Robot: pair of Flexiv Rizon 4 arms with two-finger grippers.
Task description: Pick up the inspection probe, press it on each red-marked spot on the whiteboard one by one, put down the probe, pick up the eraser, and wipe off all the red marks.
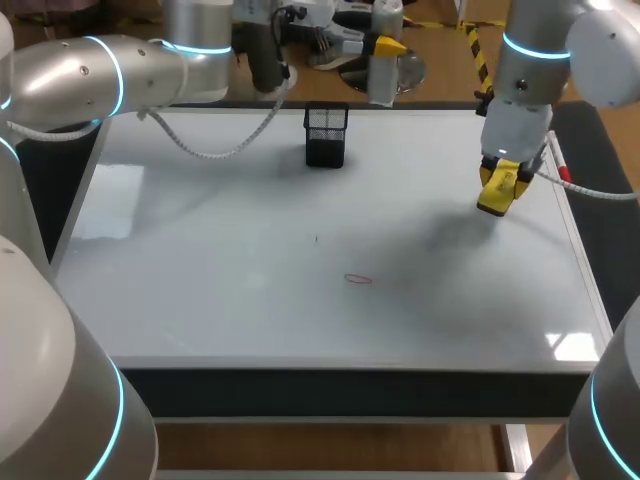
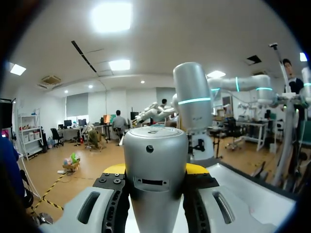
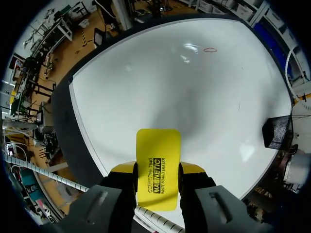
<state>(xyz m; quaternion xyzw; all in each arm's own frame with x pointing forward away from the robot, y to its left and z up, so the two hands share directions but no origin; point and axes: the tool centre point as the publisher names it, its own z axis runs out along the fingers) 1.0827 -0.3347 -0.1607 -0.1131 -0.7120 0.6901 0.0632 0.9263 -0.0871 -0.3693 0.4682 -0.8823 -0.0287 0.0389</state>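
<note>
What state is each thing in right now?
right gripper: shut on eraser, over the whiteboard
left gripper: shut on probe, lifted off the table
red mark: not wiped off
mesh holder: upright

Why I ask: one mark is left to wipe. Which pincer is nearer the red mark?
Right. The right pincer, holding the eraser, is over the whiteboard, right of the red mark; the left pincer, holding the probe, is past the far edge.
</note>
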